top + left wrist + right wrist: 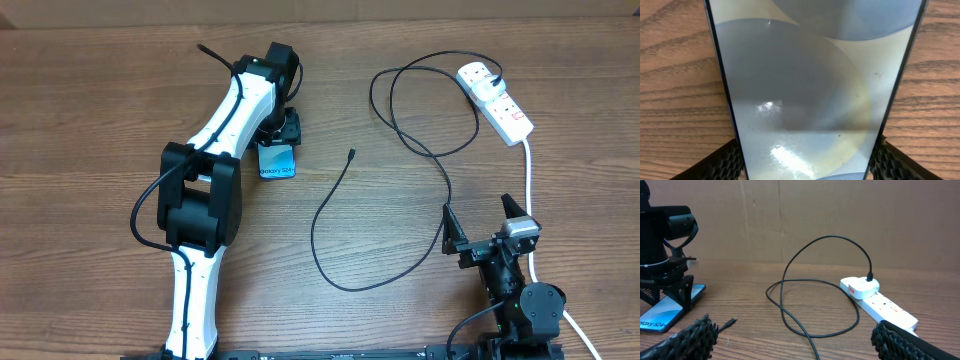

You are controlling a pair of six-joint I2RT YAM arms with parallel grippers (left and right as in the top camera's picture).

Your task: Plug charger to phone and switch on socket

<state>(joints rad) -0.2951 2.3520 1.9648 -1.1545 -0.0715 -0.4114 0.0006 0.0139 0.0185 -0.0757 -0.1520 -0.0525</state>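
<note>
The phone lies flat on the wooden table, screen up with "Galaxy S24" text. My left gripper stands over its far end; in the left wrist view the phone fills the frame and both black fingers press its side edges. The charger snakes across the table's middle, its connector tip lying loose right of the phone and its white plug seated in the socket. My right gripper is open near the front right, with the cable and socket ahead of it.
The socket's thick white cord runs from the strip toward the front edge, passing close beside my right arm. A loop of the black cable lies left of the socket. A cardboard wall backs the table.
</note>
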